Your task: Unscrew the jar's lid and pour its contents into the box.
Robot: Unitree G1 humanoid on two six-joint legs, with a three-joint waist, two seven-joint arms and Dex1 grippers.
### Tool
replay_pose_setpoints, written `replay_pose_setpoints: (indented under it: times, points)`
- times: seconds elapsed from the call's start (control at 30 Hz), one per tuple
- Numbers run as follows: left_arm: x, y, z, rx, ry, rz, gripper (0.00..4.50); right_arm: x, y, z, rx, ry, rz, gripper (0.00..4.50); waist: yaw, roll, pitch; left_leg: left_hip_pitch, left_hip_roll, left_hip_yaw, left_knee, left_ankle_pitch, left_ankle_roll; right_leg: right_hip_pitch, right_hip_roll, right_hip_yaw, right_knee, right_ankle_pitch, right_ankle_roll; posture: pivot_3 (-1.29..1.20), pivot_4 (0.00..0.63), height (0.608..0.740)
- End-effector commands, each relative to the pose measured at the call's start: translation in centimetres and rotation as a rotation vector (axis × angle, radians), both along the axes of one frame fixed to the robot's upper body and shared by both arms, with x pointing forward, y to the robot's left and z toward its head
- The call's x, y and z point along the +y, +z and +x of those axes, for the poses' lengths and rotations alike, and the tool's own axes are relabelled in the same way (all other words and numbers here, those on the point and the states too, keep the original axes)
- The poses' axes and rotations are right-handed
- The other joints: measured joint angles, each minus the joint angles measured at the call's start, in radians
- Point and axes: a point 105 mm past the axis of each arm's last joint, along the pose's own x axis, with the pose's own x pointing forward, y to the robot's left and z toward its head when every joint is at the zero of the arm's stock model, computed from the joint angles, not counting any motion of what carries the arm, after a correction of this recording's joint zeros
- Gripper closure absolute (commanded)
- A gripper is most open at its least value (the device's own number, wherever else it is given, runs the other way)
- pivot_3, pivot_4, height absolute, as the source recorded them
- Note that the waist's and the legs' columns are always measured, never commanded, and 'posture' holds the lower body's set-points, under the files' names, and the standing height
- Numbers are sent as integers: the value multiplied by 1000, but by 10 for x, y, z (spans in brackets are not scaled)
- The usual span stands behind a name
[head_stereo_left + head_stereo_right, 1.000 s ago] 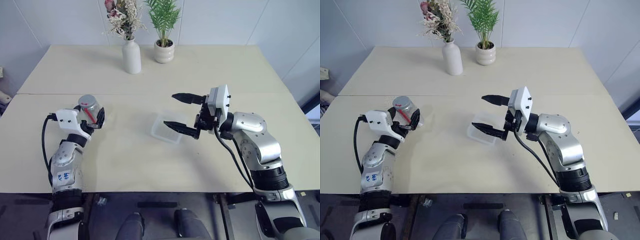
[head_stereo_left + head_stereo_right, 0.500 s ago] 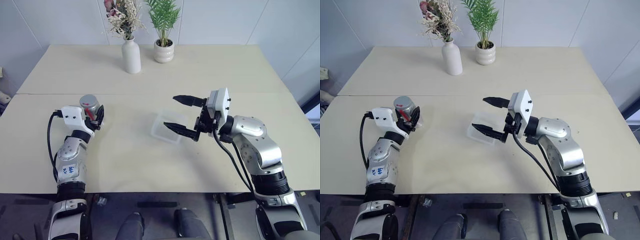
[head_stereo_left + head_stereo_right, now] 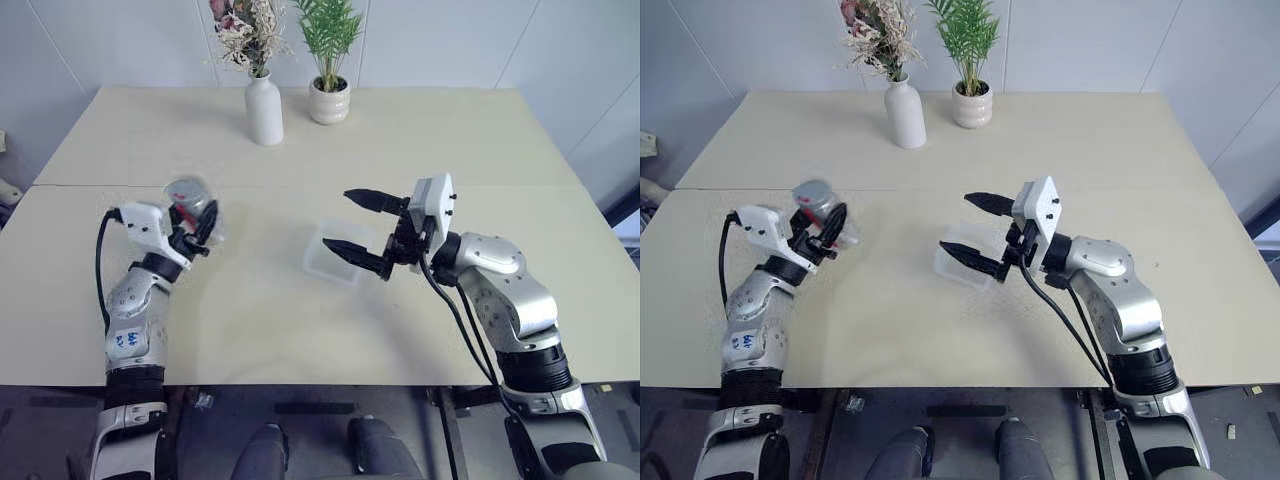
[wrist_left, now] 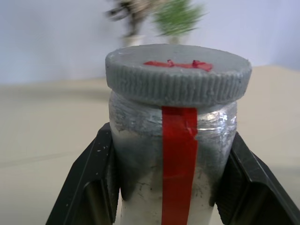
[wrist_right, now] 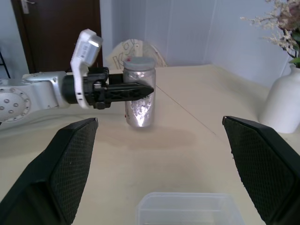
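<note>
Setting: pale cream table (image 3: 420, 140) with a seam across it, against a light wall; we saw a white vase (image 3: 264, 112) of dried flowers and a potted plant (image 3: 329, 100) at the far edge, around 12 o'clock.
Left gripper (image 3: 202, 222): we found it clamped on the jar (image 3: 190, 200), one black finger on each side of the glass below the cap, at about 9 o'clock from the box.
Jar: it stood roughly upright in that grip, raised off the table, with a red strip down its side.
Lid (image 4: 177, 72): grey, ribbed, marked red on top, and seated on the jar.
Contents: we could not make out any pieces; the glass looked clouded and glary in both wrist views.
Cut off: the left wrist view lost the jar's lower part at the frame edge, and its background plants were blurred.
Right gripper (image 3: 352, 223): its fingers stood wide apart, holding nothing, pointing toward 9 o'clock at the jar, well apart from it.
Box (image 3: 328, 262): clear and shallow, on the table near the centre, partly behind the lower right finger; we could not tell whether finger and box touched.
Box in right wrist view (image 5: 187, 208): its near side ran off the frame.
</note>
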Motion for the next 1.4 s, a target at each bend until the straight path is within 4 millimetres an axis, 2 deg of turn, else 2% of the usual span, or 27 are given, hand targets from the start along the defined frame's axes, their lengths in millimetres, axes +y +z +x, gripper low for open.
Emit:
replay_pose_setpoints:
  times: [0.03, 0.17, 0.27, 0.4, 0.5, 1.13, 1.23, 1.37, 1.4]
  points:
    - [-28, 8, -14, -16, -202, 101, 2366, 17, 25, -7, -20, -29, 15, 0, -2, 0, 0, -1, 0, 0, -1, 0, -1, -2, 0, 2, 2, 0, 0, 0, 150, 740]
    - [-41, 10, -15, -3, -289, 116, 2366, 32, 27, -7, 11, -66, -1, 0, -2, 0, 0, -1, 0, 0, -1, 1, -2, -3, 3, 1, 2, 0, -2, 0, 150, 740]
    - [-69, 11, -24, 4, -469, 161, 2366, 46, 22, -2, 54, -128, -23, 0, 0, 0, 0, -1, 0, 0, -1, 2, -2, -3, 2, 0, 2, 0, -2, 0, 150, 740]
    - [-81, 10, -28, 15, -576, 171, 2366, 50, 14, 0, 93, -147, -43, 0, -2, 0, 0, -1, -1, 0, -1, 2, -2, -3, 2, 0, 2, 0, -2, 0, 150, 740]
    - [-90, 7, -30, 47, -657, 171, 2366, 54, 10, -6, 126, -120, -52, 0, -3, 0, 0, -1, -1, 0, -1, 2, -2, -4, 2, 0, 2, 0, -2, 0, 150, 740]
    - [-99, -1, -21, 54, -671, 169, 2366, 49, 7, -5, 153, -191, -27, 0, -3, 0, 0, -2, -2, 0, -1, 3, -2, -4, 2, -1, 3, 0, -2, 0, 150, 740]
    - [-100, -3, -20, 56, -674, 170, 2366, 50, 8, -6, 155, -187, -22, 633, -3, 0, 0, -2, -2, 0, -1, 3, -2, -4, 2, -1, 3, 0, -2, 0, 150, 740]
    - [-101, -4, -20, 57, -680, 169, 2366, 51, 8, -7, 152, -174, -19, 1887, -3, 0, 0, -2, -2, 0, -2, 3, -2, -4, 2, -1, 3, 0, -2, 0, 150, 740]
    - [-101, -4, -20, 56, -682, 168, 2366, 51, 9, -7, 150, -168, -18, 1896, -3, 0, 0, -2, -2, 0, -2, 3, -2, -4, 2, -1, 3, 0, -2, 0, 150, 740]
